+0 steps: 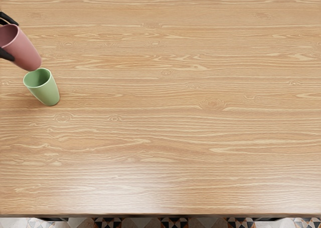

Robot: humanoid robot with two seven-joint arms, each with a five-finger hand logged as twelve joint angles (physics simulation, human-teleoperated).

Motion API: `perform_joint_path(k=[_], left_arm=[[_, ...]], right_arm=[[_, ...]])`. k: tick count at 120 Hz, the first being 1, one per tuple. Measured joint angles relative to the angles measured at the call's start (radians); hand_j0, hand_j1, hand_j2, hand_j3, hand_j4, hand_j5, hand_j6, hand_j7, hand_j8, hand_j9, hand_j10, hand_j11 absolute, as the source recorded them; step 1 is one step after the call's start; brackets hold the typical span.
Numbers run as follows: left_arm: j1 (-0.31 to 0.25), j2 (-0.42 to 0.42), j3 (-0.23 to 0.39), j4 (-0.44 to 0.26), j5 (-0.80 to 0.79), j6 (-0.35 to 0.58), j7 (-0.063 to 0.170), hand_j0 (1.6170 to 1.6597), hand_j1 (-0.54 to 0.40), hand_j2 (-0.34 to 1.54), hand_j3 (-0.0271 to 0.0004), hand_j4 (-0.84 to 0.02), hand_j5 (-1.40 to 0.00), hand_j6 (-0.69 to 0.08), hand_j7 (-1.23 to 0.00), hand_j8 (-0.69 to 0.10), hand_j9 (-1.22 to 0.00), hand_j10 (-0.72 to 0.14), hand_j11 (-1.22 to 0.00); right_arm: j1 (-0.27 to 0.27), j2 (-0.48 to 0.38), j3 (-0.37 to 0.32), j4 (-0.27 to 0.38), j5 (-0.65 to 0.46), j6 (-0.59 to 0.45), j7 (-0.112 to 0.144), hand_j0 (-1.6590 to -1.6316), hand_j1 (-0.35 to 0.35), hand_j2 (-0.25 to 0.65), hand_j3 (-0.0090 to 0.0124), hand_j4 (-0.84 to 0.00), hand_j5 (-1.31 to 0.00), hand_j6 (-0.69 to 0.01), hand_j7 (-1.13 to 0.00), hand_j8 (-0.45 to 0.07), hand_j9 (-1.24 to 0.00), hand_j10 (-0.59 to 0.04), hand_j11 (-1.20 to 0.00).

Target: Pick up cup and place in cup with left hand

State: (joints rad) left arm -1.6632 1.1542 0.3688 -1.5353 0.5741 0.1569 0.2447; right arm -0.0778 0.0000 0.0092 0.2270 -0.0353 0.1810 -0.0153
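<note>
Gripping the pink cup (26,50), the left hand (6,54) reaches in at the far left, dark fingers on either side of it. The cup is up off the wood, its base right by the rim of the green cup (46,91); whether they touch, I can't tell. That green one stands upright near the table's (165,138) left side, with wood grain running rightward from it to the other side.
</note>
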Motion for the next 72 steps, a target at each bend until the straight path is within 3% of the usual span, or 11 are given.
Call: perform_joint_path(k=[41,72], left_arm=[[0.069,-0.035,-0.019,0.025,0.003,0.02,-0.005,1.6548,-0.194,0.2,0.0,-0.294,-0.74,-0.202,-0.71,-0.264,-0.7,-0.474,-0.7],[0.09,-0.048,-0.036,0.034,0.003,0.024,-0.012,1.6546,-0.193,0.2,0.0,-0.297,-0.74,-0.204,-0.71,-0.266,-0.7,-0.475,-0.71]], right_arm=[[0.0,0.0,0.0,0.0,0.0,0.0,0.0,-1.6581,-0.331,-0.003,0.0,-0.015,-0.02,-0.015,-0.02,-0.015,-0.02,-0.015,-0.02],[0.0,0.0,0.0,0.0,0.0,0.0,0.0,-1.6581,-0.331,-0.003,0.0,-0.015,-0.02,-0.015,-0.02,-0.015,-0.02,-0.015,-0.02]])
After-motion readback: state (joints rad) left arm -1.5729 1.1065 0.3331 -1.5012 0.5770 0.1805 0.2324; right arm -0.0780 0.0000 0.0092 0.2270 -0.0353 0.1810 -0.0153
